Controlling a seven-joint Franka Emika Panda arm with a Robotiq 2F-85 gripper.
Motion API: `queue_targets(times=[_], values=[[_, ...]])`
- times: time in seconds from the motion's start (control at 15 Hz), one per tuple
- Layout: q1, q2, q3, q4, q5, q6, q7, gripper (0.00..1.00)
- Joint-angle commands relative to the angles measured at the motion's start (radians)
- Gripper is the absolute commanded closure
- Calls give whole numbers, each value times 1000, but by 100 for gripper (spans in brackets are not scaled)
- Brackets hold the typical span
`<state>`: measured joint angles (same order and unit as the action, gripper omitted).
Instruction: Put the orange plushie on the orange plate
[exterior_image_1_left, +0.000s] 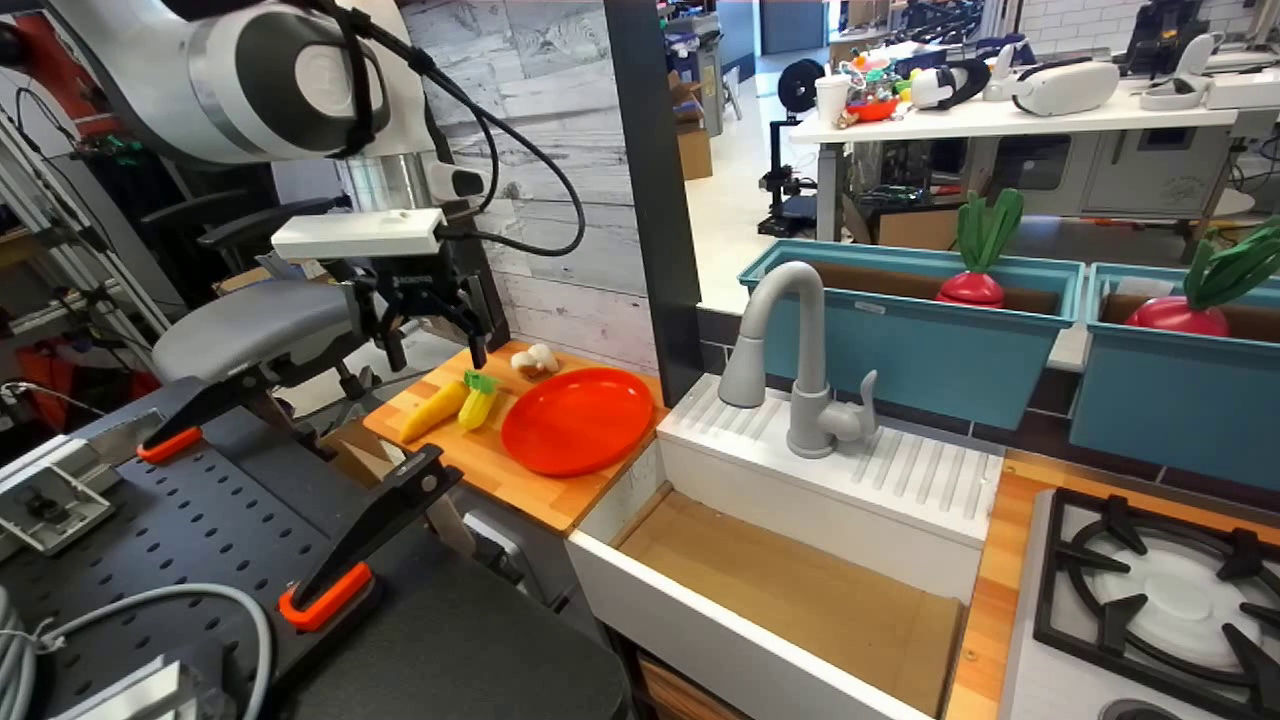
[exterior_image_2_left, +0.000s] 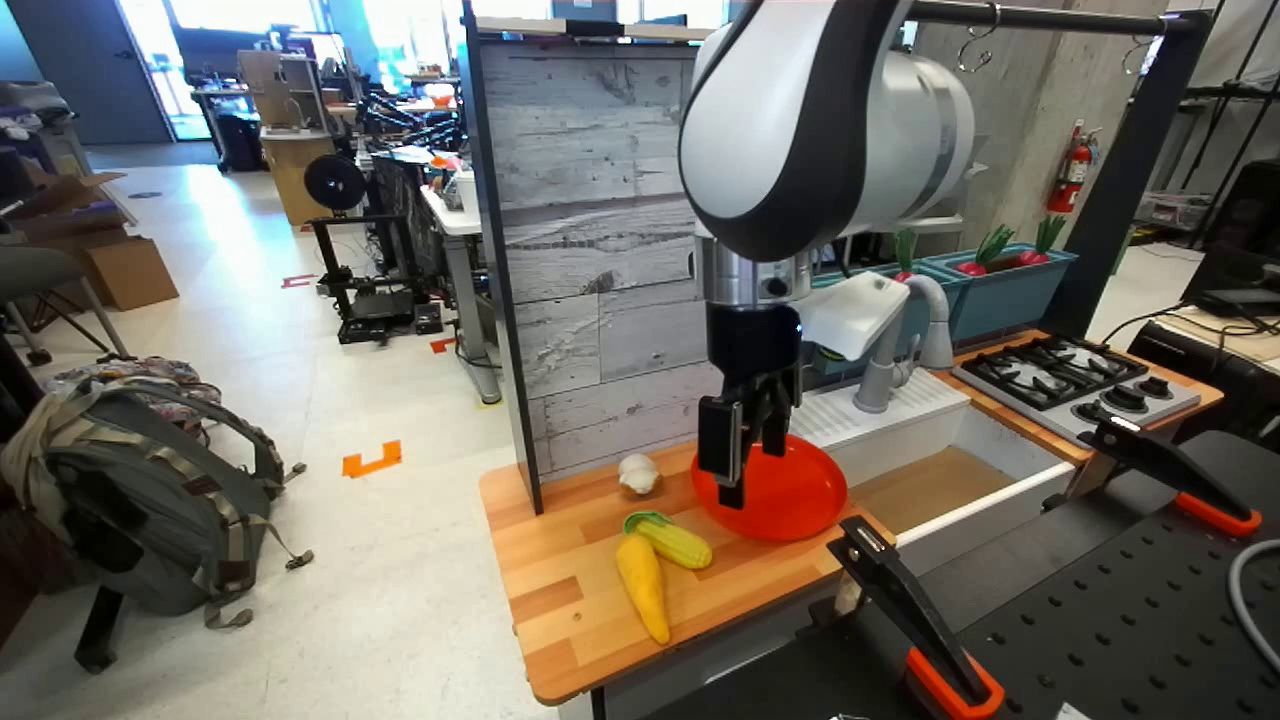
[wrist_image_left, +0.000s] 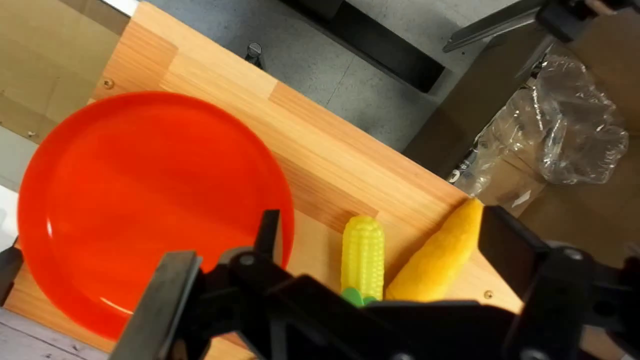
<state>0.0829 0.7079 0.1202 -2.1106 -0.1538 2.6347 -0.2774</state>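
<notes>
Plushie (exterior_image_2_left: 642, 586) lies on the worktop (exterior_image_2_left: 560, 545), untouched below the pincer (exterior_image_1_left: 438, 358); the jaws stand wide apart, and the wrist view shows the plushie between them, closer to one. In an exterior view its narrow tip points to the worktop's near edge; the long axis runs back, slightly slanted, to the thick end just beside the corn (exterior_image_2_left: 680, 545). Beyond are the plate (exterior_image_2_left: 800, 500) and white toy (exterior_image_2_left: 638, 473).
</notes>
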Motion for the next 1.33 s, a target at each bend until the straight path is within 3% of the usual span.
queue_targets(times=[0.0,0.4,1.27], values=[[25,86,9,111,-4,-61,14,0],[58,158,15,181,5,-33,69,0],[41,142,30,149,19,8,73,0]])
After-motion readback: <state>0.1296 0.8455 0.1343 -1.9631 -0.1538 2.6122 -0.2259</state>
